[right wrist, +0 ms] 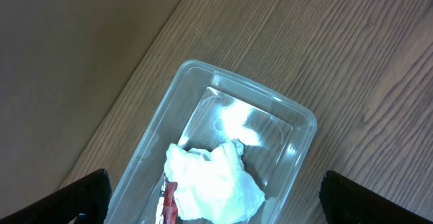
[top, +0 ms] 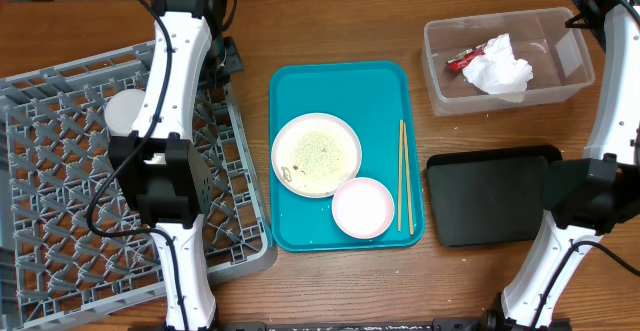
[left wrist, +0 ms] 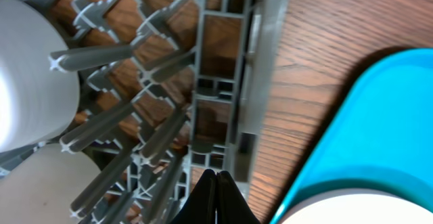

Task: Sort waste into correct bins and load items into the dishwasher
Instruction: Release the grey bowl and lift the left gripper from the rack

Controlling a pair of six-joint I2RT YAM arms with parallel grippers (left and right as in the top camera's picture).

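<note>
- Black fingers of the left gripper (left wrist: 216, 185) fill the bottom centre of the left wrist view, pressed together with nothing between them.
- Just above them runs the wall of the grey dish rack (left wrist: 218, 82), with its pegs fanning out to the left and bare wooden table (left wrist: 304, 68) to the right.
- Two pale rounded shapes sit among the pegs at the left edge of that view; the upper one is probably the white cup (top: 124, 111), which the overhead view shows in the upper part of the rack, half hidden by the left arm.
- At the centre of the overhead view lies the teal tray (top: 300, 81).
- On it stands the plate (top: 346, 127), with food scraps (top: 318, 153) spread over it.
- The small bowl (top: 363, 208) touches the plate's lower right edge.
- The chopsticks (top: 405, 176) lie side by side along the tray's right side.
- The clear tub (top: 437, 66) sits at the upper right, holding the napkin (top: 500, 66) and the snack wrapper (top: 462, 61) beside it.
- The black tray (top: 490, 201) lies below the tub.
- The right gripper (right wrist: 213, 183) hangs above the tub, its fingers spread wide and holding nothing.
</note>
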